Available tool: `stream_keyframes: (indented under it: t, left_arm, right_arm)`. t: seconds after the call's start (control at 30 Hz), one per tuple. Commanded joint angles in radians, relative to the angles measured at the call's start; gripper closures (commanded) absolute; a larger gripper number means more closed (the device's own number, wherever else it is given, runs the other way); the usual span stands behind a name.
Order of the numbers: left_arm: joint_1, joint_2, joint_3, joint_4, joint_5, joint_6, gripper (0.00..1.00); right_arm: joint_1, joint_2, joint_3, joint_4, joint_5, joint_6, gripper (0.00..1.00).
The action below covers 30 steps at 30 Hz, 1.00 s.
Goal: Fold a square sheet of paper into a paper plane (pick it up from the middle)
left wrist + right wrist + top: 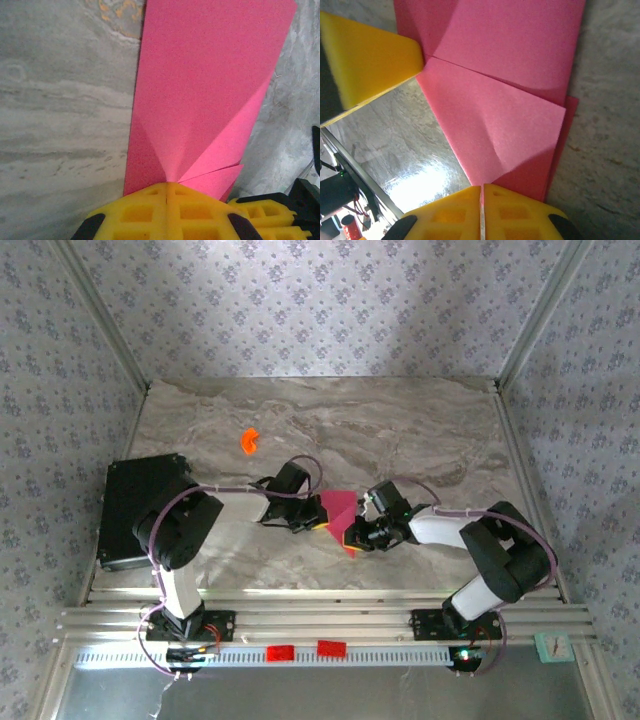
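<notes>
Partly covered, partly cropped

From above, the pink paper [338, 508] is too small for its creases to be read, and the left tool [318, 525] and right tool [355, 537] overlap its sides. At both wrists its near tip disappears under the yellow pads [150, 215], and the picture's top edge crops its far end.

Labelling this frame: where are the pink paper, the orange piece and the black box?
pink paper [338, 506], overhead view, flat upper part.
orange piece [249, 440], overhead view, its middle.
black box [130, 498], overhead view, its top face.
</notes>
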Motion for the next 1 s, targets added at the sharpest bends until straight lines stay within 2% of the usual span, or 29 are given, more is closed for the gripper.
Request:
stream_keyframes:
  t: [0.0,0.23,0.4,0.8,0.97]
  left_arm:
    - [0.003,0.028,0.0,-0.097,-0.035,0.028,0.98]
    - [0.003,0.031,-0.004,-0.107,-0.021,0.036,0.99]
    - [0.002,0.035,-0.007,-0.11,-0.021,0.048,0.99]
    - [0.003,0.045,-0.043,-0.101,-0.057,0.012,1.0]
    - [0.002,0.03,-0.055,-0.092,-0.056,-0.007,1.0]
  right_arm:
    - [0.024,-0.031,0.061,-0.024,0.018,-0.007,0.88]
    - [0.055,0.093,0.151,-0.034,0.072,-0.008,0.88]
    - [0.063,0.148,0.103,0.004,0.072,0.013,0.88]
    - [0.071,-0.092,-0.14,-0.034,0.05,0.005,0.86]
    - [0.055,-0.209,-0.227,-0.064,0.08,0.029,0.86]
